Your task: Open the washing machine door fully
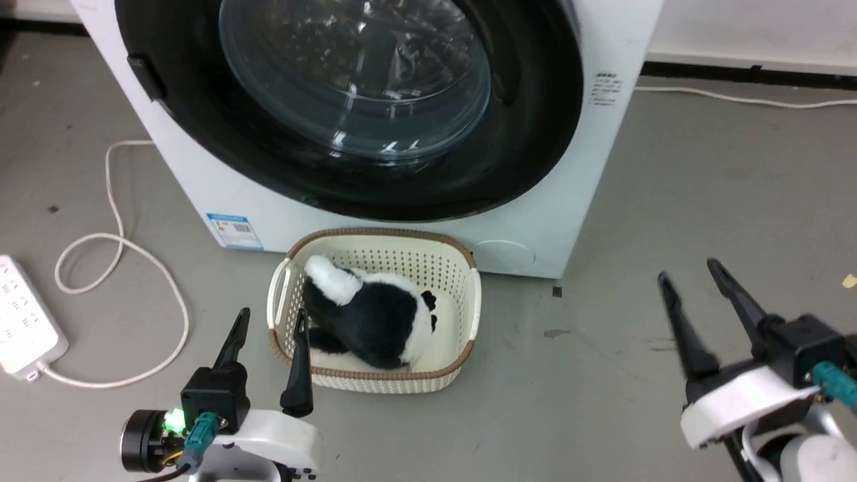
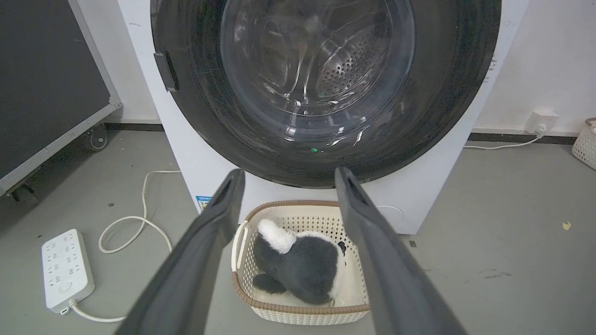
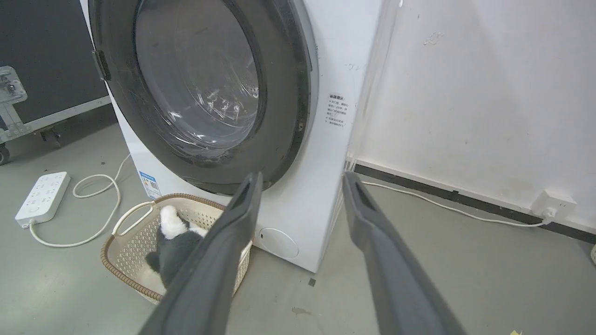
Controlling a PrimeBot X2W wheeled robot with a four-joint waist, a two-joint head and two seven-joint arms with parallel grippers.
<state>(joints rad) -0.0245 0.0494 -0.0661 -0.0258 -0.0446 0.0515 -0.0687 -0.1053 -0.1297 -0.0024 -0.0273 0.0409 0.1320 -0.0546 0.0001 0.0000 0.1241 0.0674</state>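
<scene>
The left claw (image 1: 273,314) and right claw (image 1: 688,269) are both spread wide, holding nothing. Just ahead of the left one sits a wicker-rimmed basket (image 1: 473,314) with a plush toy (image 1: 375,314). Farther beyond both fingertips, the washing machine door (image 1: 535,134) seems shut against the washing machine (image 1: 194,174).

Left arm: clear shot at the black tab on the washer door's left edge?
Probably yes. The left gripper hangs open and low; the tab on the washing machine door lies ahead and higher, nothing between. The basket stands to the gripper's right, off that line.
</scene>
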